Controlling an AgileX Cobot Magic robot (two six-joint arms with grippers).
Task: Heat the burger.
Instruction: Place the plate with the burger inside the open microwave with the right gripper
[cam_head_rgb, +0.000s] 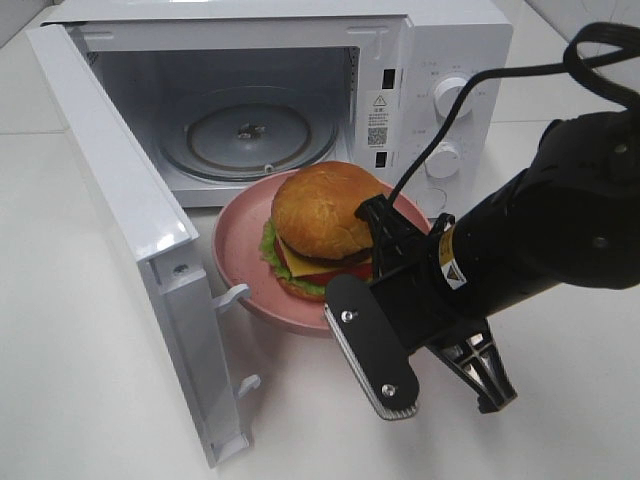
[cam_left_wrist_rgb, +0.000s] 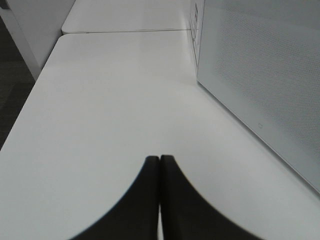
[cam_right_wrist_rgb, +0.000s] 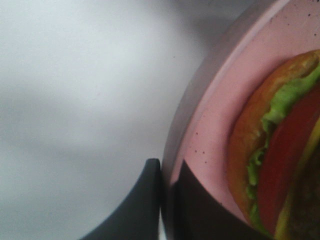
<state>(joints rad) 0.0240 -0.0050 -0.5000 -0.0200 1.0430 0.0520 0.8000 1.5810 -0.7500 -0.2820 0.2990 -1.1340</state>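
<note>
Both right fingers (cam_right_wrist_rgb: 135, 210) clamp the plate (cam_head_rgb: 238, 230) under the burger (cam_head_rgb: 322, 212) — left fingers (cam_left_wrist_rgb: 137, 200) together

We take this for a robotics lab bench dressed as a kitchen corner; plain white tables (cam_left_wrist_rgb: 110, 100) stand edge to edge above a dark floor (cam_left_wrist_rgb: 12, 65); the domestic things are a white microwave (cam_head_rgb: 440, 50) with its door open and the burger (cam_head_rgb: 325, 215) on a pink speckled plate (cam_head_rgb: 240, 230); a black robot arm (cam_head_rgb: 560, 220) reaches over the tabletop beside them.
</note>
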